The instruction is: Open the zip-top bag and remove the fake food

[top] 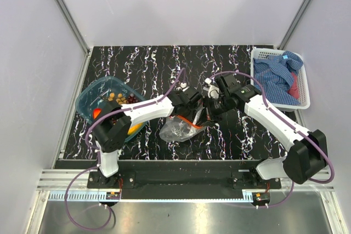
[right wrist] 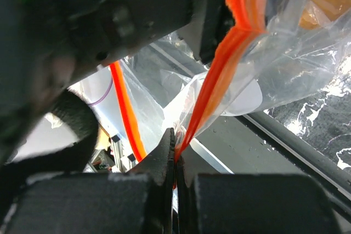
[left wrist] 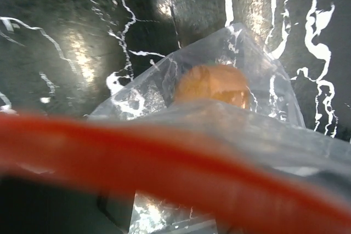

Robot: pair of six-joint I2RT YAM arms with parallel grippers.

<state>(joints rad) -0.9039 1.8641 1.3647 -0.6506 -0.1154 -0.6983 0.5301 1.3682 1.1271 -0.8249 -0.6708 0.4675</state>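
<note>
The bag [top: 176, 130] sits at mid-table between the two arms. Its crinkled body rests on the table toward the near left, and its mouth is lifted toward the grippers on the far right, so its long axis runs roughly along that diagonal. The orange-red strip [top: 193, 120] marks the raised mouth end. In the right wrist view it shows as two separate lines, one rising steeply from the fingers and the other off to the left, so the mouth is at least partly parted. The right gripper [right wrist: 174, 147] is clenched, its fingers [right wrist: 159, 163] pressed together with the strip's edge pinched between them. The left gripper [top: 189, 101] is right at the bag's mouth, just beside the right one. In its own camera the strip is a blurred band across the foreground and no fingers are clear, so I cannot tell whether it grips. An orange fruit [left wrist: 211, 83] lies inside the bag, seen through the plastic. At far left a blue tub [top: 88, 94] holds more pieces, partly hidden by the left arm.
</note>
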